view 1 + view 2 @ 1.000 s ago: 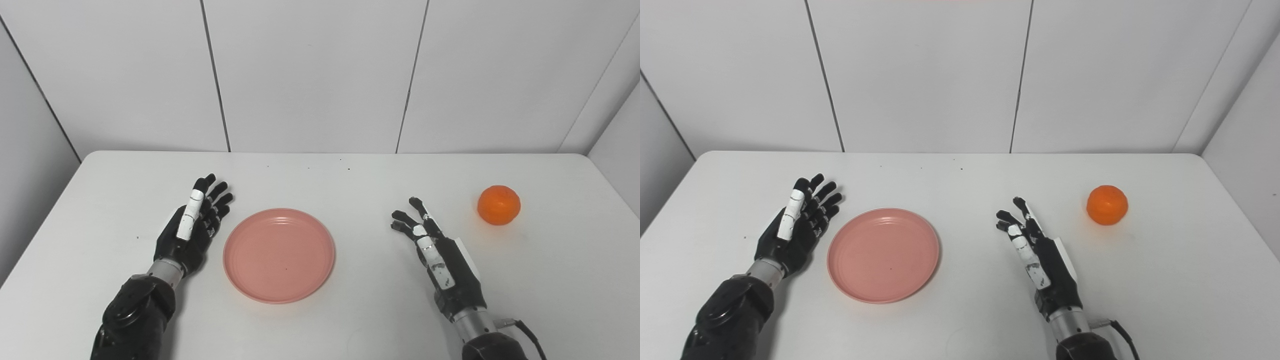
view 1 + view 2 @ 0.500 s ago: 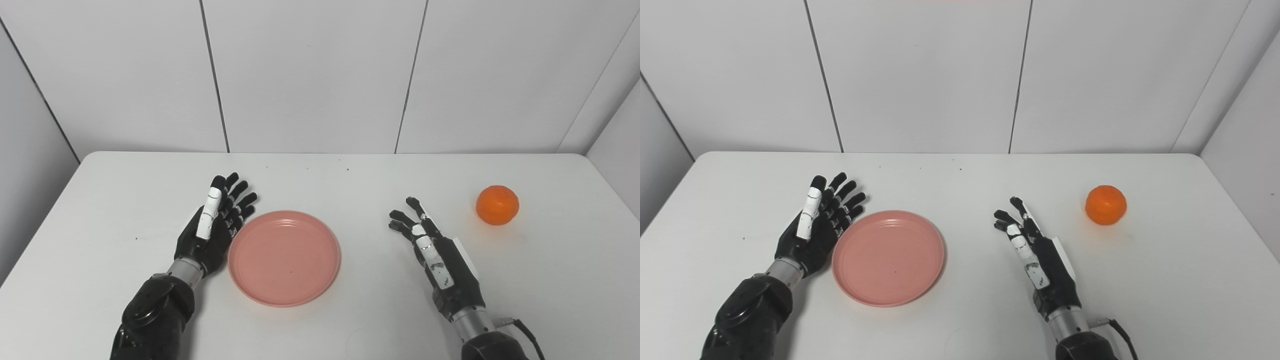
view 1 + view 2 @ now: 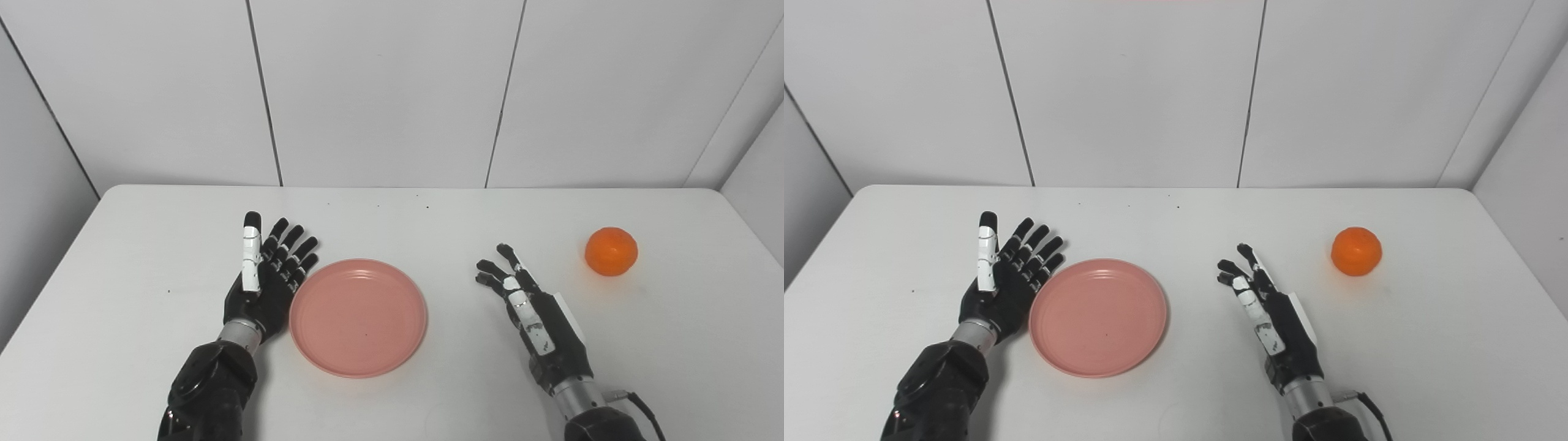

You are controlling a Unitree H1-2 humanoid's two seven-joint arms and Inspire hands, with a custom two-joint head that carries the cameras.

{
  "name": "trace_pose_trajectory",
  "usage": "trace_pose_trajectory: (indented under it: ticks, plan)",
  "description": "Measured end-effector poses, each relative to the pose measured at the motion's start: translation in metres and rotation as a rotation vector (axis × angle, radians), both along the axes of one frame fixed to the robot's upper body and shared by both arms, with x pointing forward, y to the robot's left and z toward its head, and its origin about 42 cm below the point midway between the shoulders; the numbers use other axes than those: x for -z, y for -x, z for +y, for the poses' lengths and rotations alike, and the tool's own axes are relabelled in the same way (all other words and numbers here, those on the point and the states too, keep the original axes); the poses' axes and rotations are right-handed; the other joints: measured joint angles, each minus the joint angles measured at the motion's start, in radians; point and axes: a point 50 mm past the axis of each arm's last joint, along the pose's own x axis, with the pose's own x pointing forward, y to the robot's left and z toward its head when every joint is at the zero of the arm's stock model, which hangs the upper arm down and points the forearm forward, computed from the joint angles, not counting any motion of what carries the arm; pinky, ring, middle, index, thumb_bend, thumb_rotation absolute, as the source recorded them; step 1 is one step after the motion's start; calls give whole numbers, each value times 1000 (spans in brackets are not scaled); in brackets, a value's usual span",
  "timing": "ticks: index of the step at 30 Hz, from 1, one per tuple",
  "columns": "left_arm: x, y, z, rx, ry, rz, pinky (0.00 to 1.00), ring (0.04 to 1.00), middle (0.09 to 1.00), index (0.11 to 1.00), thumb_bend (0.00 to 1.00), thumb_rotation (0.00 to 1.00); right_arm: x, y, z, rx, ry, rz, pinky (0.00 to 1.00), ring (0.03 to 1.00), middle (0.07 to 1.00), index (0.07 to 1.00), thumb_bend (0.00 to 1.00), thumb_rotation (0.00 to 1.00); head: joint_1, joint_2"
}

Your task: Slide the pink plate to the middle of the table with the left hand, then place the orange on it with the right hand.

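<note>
A round pink plate (image 3: 358,316) lies flat on the white table (image 3: 429,226), a little left of its middle. My left hand (image 3: 266,278) stands on edge against the plate's left rim, open, fingers spread and pointing away from me. On the right, the orange (image 3: 610,251) rests alone near the table's right side. My right hand (image 3: 530,306) is open between plate and orange, holding nothing, well short of the fruit.
White wall panels (image 3: 380,92) rise behind the table's far edge. Only the plate, the orange and my two hands are on the table.
My left hand has moved right, reached the plate's left rim and pushed the plate a short way right. The right hand and the orange have stayed put.
</note>
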Motion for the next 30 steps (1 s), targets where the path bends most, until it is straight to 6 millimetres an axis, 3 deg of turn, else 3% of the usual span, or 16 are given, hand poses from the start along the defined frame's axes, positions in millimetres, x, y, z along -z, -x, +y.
trace_pose_trajectory:
  ticks: [11, 20, 30]
  plan:
    - [0, 0, -8, -14, 58, 27, 960, 928, 963, 1000, 780, 815, -1, 0, 2, -6, 0, -4, 983, 854, 849, 963, 781, 850, -5, 9]
    - [0, 1, -30, 21, 144, 66, 976, 920, 957, 1000, 787, 812, -1, 1, 3, -6, 21, -7, 986, 853, 855, 973, 770, 869, -9, 8]
    - [0, 2, -30, 53, 144, 73, 987, 941, 974, 1000, 803, 822, -3, 0, -1, 37, 33, -15, 949, 833, 853, 945, 778, 887, -55, -3]
